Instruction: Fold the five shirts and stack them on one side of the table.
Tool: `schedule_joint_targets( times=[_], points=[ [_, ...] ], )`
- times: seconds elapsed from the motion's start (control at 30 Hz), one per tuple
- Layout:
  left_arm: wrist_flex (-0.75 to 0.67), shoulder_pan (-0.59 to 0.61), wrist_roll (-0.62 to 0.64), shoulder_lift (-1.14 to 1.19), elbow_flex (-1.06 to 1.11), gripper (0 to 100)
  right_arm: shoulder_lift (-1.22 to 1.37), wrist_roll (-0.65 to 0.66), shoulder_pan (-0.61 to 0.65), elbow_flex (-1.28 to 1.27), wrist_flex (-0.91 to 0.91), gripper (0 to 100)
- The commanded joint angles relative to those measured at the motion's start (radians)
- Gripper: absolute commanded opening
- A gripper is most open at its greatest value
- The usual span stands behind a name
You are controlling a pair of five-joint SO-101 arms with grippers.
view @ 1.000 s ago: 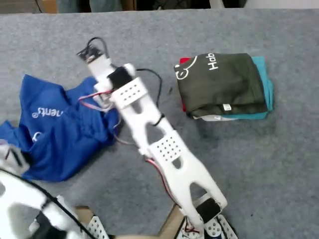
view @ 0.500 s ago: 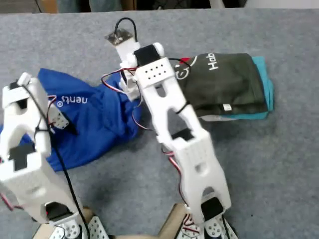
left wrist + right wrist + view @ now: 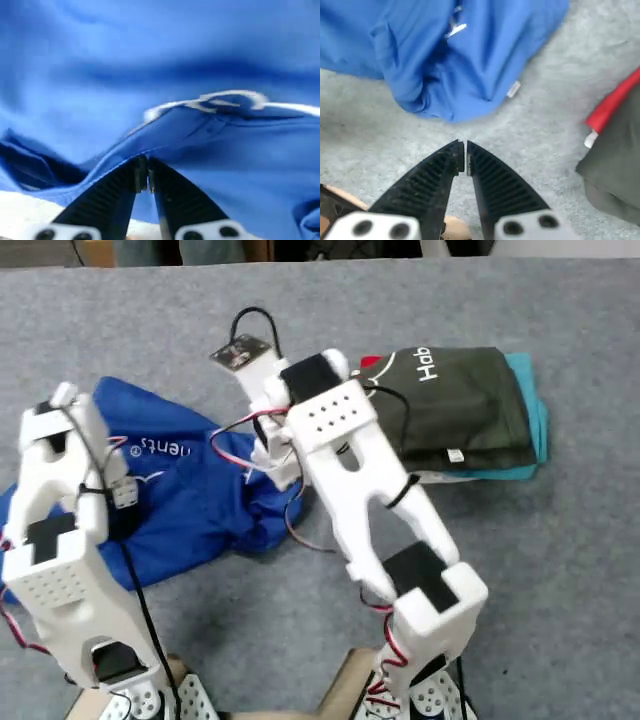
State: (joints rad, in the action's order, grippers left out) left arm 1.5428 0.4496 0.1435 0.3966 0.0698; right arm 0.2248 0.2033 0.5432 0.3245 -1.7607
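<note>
The left gripper (image 3: 143, 172) had its two black fingers pressed together on a raised fold of the blue shirt (image 3: 200, 50), and the cloth rose in a ridge from the tips. All around this gripper there was blue cloth, wrinkled and not folded. In the high view the left arm (image 3: 60, 540) stood over the blue shirt (image 3: 190, 500), on its side far from the stack.

The right gripper (image 3: 465, 152) was also closed, tip against tip, but with nothing between the fingers. It hung over the bare grey surface (image 3: 530, 130), just beside the edge of the blue shirt and apart from it. A small white tag (image 3: 512, 89) showed at that edge of the shirt. Beyond the gripper, on the side away from the blue shirt, lay the border of a red shirt (image 3: 615, 102) and a dark olive shirt (image 3: 615, 180).

From the high view the right arm (image 3: 350, 460) reached between the blue shirt and the stack (image 3: 450, 410). The stack lay near the blue shirt, not touching it – the dark olive shirt on top, with a teal shirt (image 3: 535, 410) and the red one showing at the edges under it.
</note>
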Motion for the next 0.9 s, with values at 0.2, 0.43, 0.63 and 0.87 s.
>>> schedule_joint_targets(
  times=[0.2,0.43,0.63,0.87],
  points=[
    [0.094,0.321,-0.311,-0.434,0.068,3,0.004,0.005,0.029,0.148,0.002,1.5],
    [0.120,0.662,-0.611,-0.717,0.048,3,0.209,-0.003,0.081,0.344,0.002,1.5],
    [-0.018,0.926,-0.707,-0.720,-0.085,3,0.487,-0.074,0.222,0.552,0.003,4.3],
    [-0.041,1.018,-0.701,-0.720,-0.189,3,0.823,-0.212,0.350,1.030,0.028,35.5]
  ],
)
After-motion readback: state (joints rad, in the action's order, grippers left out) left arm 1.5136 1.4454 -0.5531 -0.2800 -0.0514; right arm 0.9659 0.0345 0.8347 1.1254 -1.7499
